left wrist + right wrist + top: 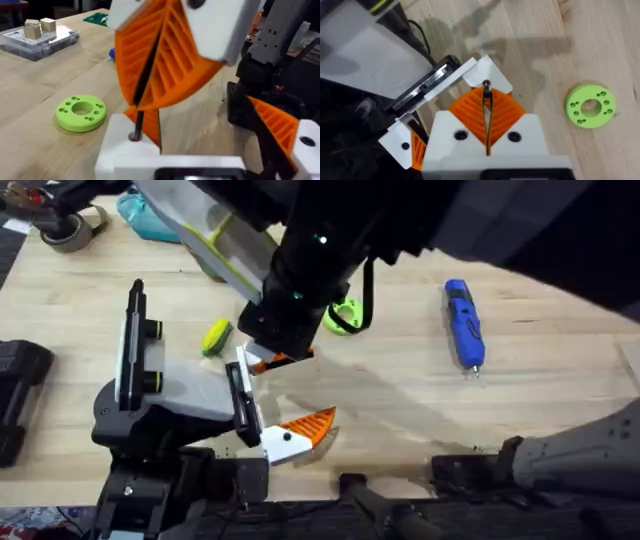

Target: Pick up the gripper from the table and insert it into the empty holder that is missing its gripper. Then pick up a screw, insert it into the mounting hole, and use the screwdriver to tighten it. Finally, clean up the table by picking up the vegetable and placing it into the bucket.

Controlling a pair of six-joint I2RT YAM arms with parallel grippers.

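The holder (170,385), a white-and-grey hand with black plates and lime-green rings, sits over the left arm's base. Its own orange finger (308,424) and its white mount (130,155) stand well apart. My right gripper (486,135) reaches across the table, shut on a thin black screw (145,80). The screw's lower end meets the hole in the white mount (485,70). An orange wedge, the gripper (150,127), shows just behind that mount. The vegetable (216,337) lies beyond the holder. The blue screwdriver (464,323) lies at the right. The bucket is out of view.
A flat lime-green disc (343,317) lies beside the right arm. A teal pouch (150,215) and a tape roll (70,230) sit at the far left. A clear parts box (40,37) stands farther off. A black block (20,385) is at the left edge.
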